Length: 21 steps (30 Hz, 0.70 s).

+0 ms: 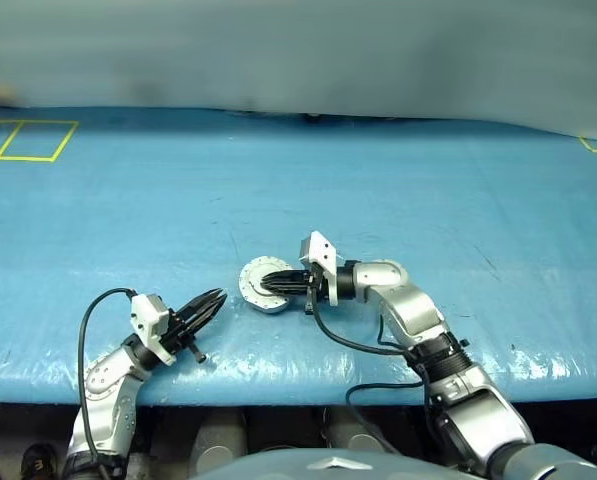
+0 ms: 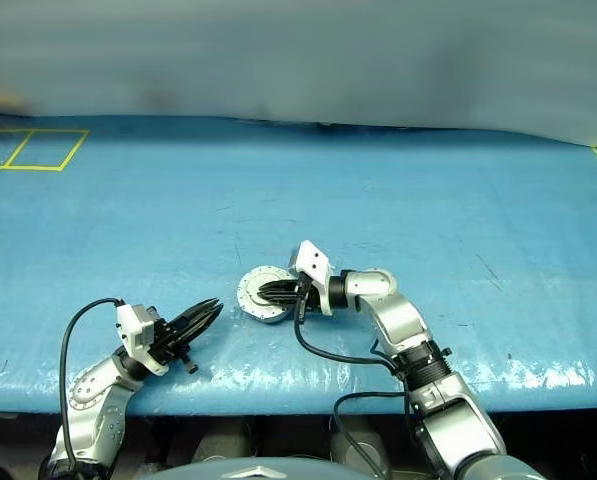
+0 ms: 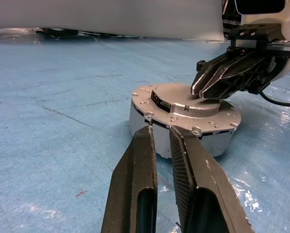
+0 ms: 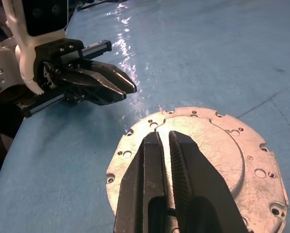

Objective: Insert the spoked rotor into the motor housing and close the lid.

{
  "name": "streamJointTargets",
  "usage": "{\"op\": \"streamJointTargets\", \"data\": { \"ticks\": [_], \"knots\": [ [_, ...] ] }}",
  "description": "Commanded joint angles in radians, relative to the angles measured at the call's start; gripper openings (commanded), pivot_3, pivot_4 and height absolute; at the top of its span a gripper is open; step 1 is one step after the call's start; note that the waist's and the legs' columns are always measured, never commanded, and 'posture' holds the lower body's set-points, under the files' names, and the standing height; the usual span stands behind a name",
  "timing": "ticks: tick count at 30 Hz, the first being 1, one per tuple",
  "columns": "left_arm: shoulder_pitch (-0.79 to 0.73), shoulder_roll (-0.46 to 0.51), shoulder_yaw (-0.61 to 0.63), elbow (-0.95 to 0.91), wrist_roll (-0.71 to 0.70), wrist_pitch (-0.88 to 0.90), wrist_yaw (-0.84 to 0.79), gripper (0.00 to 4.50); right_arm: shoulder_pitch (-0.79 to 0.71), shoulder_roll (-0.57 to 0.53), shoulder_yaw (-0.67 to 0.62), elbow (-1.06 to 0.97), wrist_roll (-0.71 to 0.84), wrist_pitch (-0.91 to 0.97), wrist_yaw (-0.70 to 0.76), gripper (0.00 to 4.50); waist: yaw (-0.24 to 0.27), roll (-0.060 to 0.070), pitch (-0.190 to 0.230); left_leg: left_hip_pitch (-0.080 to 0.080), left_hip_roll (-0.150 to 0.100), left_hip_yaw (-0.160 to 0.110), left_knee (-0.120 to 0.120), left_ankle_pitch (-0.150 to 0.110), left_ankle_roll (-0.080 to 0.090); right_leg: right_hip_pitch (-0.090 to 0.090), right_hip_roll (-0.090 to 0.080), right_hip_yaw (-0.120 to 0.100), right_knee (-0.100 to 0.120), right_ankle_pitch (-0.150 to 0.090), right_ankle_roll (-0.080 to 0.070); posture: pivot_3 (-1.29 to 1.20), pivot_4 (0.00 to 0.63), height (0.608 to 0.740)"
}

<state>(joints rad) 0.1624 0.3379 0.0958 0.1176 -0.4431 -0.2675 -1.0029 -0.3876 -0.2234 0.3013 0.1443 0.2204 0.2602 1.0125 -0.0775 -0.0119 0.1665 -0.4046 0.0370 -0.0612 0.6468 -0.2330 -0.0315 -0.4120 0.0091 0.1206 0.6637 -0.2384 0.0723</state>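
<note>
A wide blue worktop [image 1: 398, 180] is seen, covered in a glossy sheet, with yellow taped squares [image 1: 23, 140] at its far left corner and a short yellow mark at the far right. Most of the surface is bare; broad open room lies behind and to either side of the parts, while the near edge runs close in front of them.

The motor housing [image 3: 149, 121] lies flat near the middle of the worktop, toward the near edge, its round axis pointing straight up. The lid [image 4: 203, 160] is closed down on it, plain grey face upward, rimmed with small holes.

The right gripper [image 1: 278, 282] is laid level over the lid, pointing toward the robot's left, its fingers [image 4: 157, 194] narrowed almost together and holding nothing.

The left gripper [image 1: 215, 299] is set just beside the housing, apart from it, pointing at its side wall; its fingers [image 3: 135, 194] are drawn narrow, a thin gap between them, empty.
</note>
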Motion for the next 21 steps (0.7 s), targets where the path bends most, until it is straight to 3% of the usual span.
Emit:
{"op": "streamJointTargets", "data": {
  "ticks": [1, 5, 18, 21],
  "knots": [
    [-0.005, 0.001, -0.005, -0.025, -0.006, -0.002, -0.002, 0.54, 0.048, 0.028, -0.056, -0.103, 0.053, -0.032, -0.056, 0.32, 0.0, 0.0, 0.0, 0.0, 0.0, 0.0, 0.0, 0.0, 0.0, 0.0, 0.0, 0.0, 0.0, 0.0, 0.0, 0.0, 0.15, 0.74],
    [-0.004, 0.003, -0.008, -0.027, -0.006, -0.003, -0.003, 0.54, 0.09, 0.023, -0.076, -0.207, 0.074, -0.043, -0.087, 0.32, -0.001, 0.0, 0.0, 0.0, 0.0, 0.001, 0.0, 0.0, 0.0, 0.0, 0.0, 0.001, 0.0, -0.001, -0.001, 0.0, 0.15, 0.74],
    [-0.017, 0.004, -0.02, -0.022, -0.003, 0.0, -0.005, 0.54, 0.082, -0.005, 0.007, -0.185, -0.035, -0.096, -0.161, 4.46, 0.0, 0.0, 0.0, 0.0, 0.0, 0.001, 0.0, 0.0, 0.0, 0.0, 0.0, 0.001, 0.0, -0.001, -0.002, 0.0, 0.15, 0.74],
    [-0.009, 0.005, -0.018, -0.027, -0.006, -0.002, -0.003, 0.54, 0.072, -0.006, 0.024, -0.145, -0.068, -0.11, -0.174, 4.49, 0.001, 0.0, 0.0, 0.0, 0.0, 0.001, 0.0, 0.0, 0.0, 0.0, 0.0, 0.001, 0.0, -0.001, -0.002, 0.0, 0.15, 0.74]
  ]
}}
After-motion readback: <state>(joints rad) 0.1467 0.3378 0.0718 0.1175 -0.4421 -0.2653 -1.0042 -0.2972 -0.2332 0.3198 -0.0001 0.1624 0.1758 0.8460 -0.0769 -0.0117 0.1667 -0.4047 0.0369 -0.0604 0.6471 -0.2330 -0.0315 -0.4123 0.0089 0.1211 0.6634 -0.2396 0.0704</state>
